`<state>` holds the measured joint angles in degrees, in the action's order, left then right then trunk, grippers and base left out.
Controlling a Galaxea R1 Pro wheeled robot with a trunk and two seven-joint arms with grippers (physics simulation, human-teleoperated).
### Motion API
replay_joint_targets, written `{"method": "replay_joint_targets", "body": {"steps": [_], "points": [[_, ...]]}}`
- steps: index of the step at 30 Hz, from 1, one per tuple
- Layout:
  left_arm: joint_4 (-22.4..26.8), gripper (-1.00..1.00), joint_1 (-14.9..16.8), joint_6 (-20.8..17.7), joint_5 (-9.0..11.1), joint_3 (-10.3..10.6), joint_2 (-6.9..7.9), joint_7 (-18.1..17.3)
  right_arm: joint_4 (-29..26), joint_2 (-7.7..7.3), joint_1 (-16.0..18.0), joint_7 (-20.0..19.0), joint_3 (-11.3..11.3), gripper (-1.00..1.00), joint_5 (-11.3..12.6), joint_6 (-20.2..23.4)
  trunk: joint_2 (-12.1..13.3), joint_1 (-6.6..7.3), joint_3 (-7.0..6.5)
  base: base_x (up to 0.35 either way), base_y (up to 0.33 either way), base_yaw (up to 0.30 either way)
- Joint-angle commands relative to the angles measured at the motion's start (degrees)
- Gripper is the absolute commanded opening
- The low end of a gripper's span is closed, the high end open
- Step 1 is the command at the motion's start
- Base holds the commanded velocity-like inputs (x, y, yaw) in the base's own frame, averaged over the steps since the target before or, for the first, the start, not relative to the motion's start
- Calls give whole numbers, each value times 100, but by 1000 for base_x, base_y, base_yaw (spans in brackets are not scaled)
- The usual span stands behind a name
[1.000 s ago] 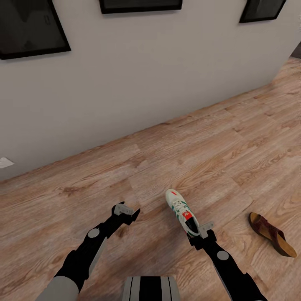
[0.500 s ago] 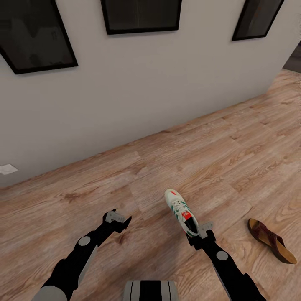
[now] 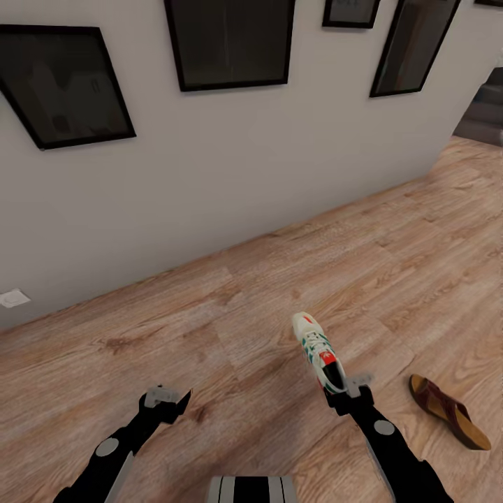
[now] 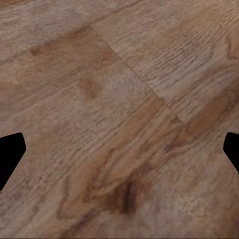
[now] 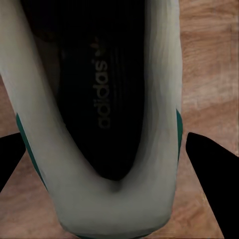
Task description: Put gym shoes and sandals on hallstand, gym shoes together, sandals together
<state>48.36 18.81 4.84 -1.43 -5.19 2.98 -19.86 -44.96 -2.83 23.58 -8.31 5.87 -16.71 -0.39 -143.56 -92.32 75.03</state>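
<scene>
Right gripper jaws clamped on 1 gym shoe at its heel only; toe cantilevered, may pivot or slip; left gripper jaws apart, empty.

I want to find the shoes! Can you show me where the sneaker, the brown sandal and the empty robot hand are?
gym shoe (image 3: 318, 349): head view, laces.
sandal (image 3: 447, 411): head view, strap.
left gripper (image 3: 166, 398): head view, between fingertips.

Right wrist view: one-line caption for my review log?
Right gripper closed around a gym shoe's heel above the wood floor.
</scene>
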Motion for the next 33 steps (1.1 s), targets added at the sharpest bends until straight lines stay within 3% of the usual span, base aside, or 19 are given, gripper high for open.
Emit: {"method": "replay_joint_targets", "body": {"steps": [1, 5, 12, 25, 29, 33], "points": [[-22, 100, -92, 31, -12, -112, -1, -34, 0, 4, 0, -46, 226, -100, -32, -25, 0, 3, -28, 0, 0, -99], [-143, 100, -251, 79, -8, -392, 0, -35, 12, -4, -8, -53, 622, -100, -4, -119, 6, 13, -151, 0, 0, -101], [-578, 100, -340, 658, -25, -838, -15, -29, 28, -7, -71, -51, 886, -100, 4, -424, 15, 32, -367, 0, 0, -102], [-1237, 100, -365, 956, -32, -947, -57, 295, 220, 45, -628, -56, 925, -100, 25, -1253, 33, 65, -769, 0, 0, -102], [-1274, 100, -407, 961, -17, -953, -61, 321, 533, 45, -698, -55, 928, -100, 26, -1576, 193, 153, -875, 0, 0, -100], [-1291, 100, -596, 968, -11, -966, -66, 401, 1430, 38, -735, -43, 933, -100, 19, -2370, 353, 241, -982, 0, 0, -100]]}}
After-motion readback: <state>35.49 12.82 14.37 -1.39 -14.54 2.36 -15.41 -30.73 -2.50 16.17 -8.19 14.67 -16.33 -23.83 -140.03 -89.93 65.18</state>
